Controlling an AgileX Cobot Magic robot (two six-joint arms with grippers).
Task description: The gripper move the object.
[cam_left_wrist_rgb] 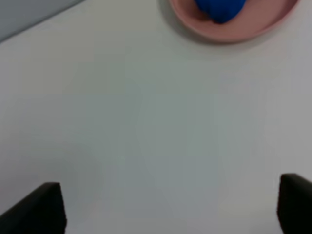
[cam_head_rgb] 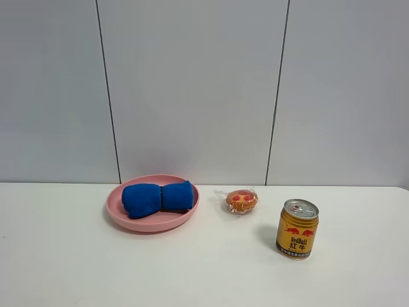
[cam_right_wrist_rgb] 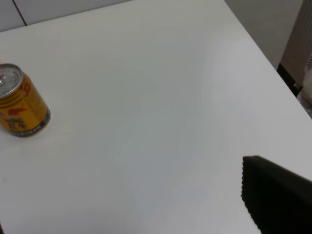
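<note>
A rolled blue cloth (cam_head_rgb: 157, 197) lies in a pink plate (cam_head_rgb: 119, 216) at the back left of the white table. A small wrapped cake (cam_head_rgb: 241, 201) sits right of the plate. A gold Red Bull can (cam_head_rgb: 297, 229) stands upright at the right. Neither gripper shows in the exterior high view. My left gripper (cam_left_wrist_rgb: 170, 207) is open and empty above bare table, well short of the plate (cam_left_wrist_rgb: 229, 30) and cloth (cam_left_wrist_rgb: 220, 9). My right gripper (cam_right_wrist_rgb: 122, 195) is open and empty, with one finger (cam_right_wrist_rgb: 278, 200) in view, away from the can (cam_right_wrist_rgb: 19, 109).
A grey panelled wall stands close behind the table. The table's right edge (cam_right_wrist_rgb: 265, 58) drops off beside my right gripper, with dark objects beyond it. White tabletop (cam_head_rgb: 192, 275) stretches in front of the objects.
</note>
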